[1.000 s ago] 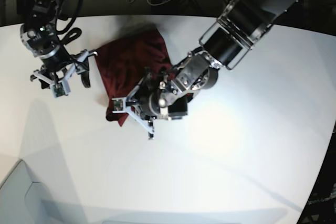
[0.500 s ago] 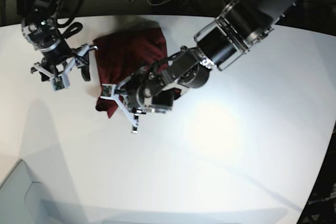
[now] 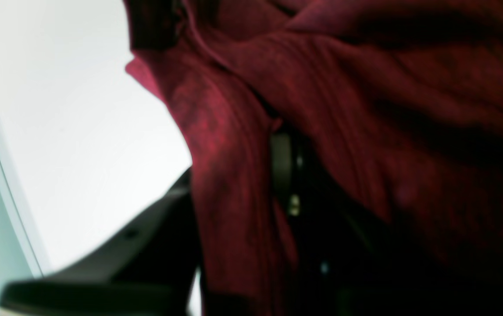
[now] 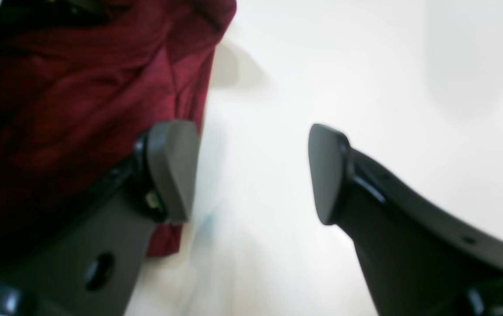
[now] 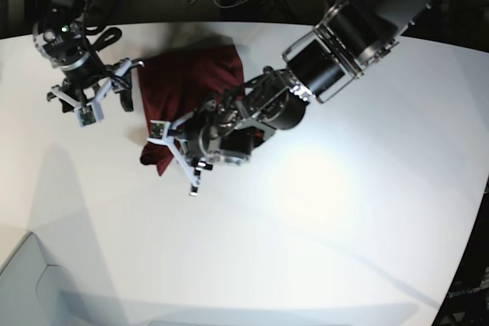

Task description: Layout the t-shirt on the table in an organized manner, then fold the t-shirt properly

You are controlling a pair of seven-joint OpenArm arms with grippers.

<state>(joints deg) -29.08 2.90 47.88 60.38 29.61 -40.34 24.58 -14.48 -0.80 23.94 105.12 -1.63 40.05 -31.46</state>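
The left gripper (image 5: 177,159) is sliding toward nine o'clock, dragging the t-shirt's (image 5: 187,82) near corner along; its fingers (image 5: 191,181) are buried in cloth, so whether they are clamped or letting go I cannot tell. The right gripper (image 5: 107,101), holding still, is hanging with fingers (image 4: 172,169) wide apart and empty, one overlapping the shirt's hem. The shirt is lying partly folded at about eleven o'clock on the desk (image 5: 321,234), so the folding is well along. The maroon cloth is looking soft, limp and creased; the desk is looking smooth, white, glossy.
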